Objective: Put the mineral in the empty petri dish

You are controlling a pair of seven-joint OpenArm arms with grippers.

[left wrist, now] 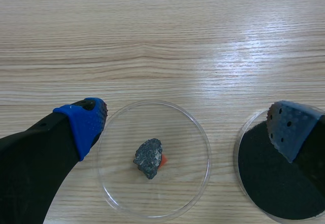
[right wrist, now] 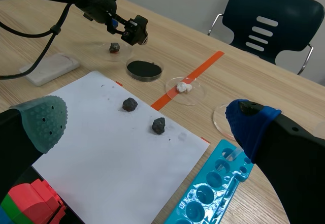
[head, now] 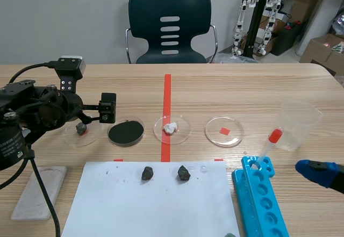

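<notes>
Left wrist view has the mineral [left wrist: 148,158] lying inside the clear petri dish [left wrist: 187,188], near its middle and touching neither finger. The left hand [left wrist: 189,122] hangs released above it, one blue pad beside the dish rim, the other over the neighbouring dish of black powder [left wrist: 259,178]. The placing looks done, so the best move is to lift straight up with fingers wide, so that no pad clips either rim. The right hand [right wrist: 147,117], also released, sits by the blue rack [right wrist: 213,188].

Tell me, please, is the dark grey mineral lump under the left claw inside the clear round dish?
Inside: the dark grey mineral lump lies on the floor of the clear round petri dish, within its rim.
</notes>
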